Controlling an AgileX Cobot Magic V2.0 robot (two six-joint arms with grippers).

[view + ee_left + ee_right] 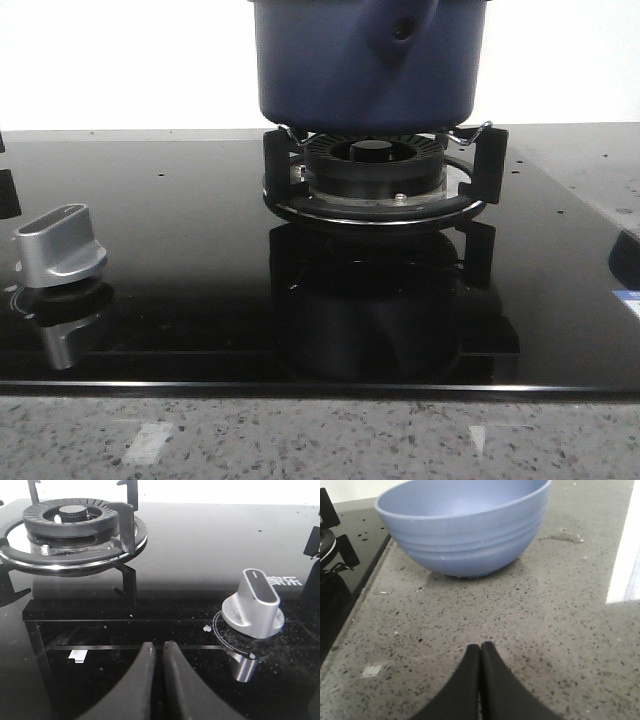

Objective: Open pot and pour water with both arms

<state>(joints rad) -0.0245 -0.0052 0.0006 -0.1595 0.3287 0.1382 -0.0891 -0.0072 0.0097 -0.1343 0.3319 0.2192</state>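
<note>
Looking forward, pot: my pot [368, 62] sits on the black ring burner [375, 180], high in the middle of the front view; its top and lid are cut off, so I cannot tell if it is open.
Pot look: dark blue, matte straight sides, rounded bottom edge, handle mount [400, 30] with a small hole facing the camera.
Front, other things: a silver knob [60, 242] stands on the glass cooktop [200, 290], to the left of the burner.
Left wrist, jaws: my left gripper [156, 652] has its fingers together, holding nothing, over the glass.
Left wrist, relation: another burner [74, 522] without a pot and a knob [254, 605] lie ahead; the pot is not in this view.
Right wrist, jaws: my right gripper [480, 652] is pressed together, also with nothing in it, above the speckled counter [560, 630].
Right wrist, relation: a light blue bowl [465, 525] is ahead, beside the cooktop edge.
Nearer arm: I cannot tell; neither wrist view shows the pot.
</note>
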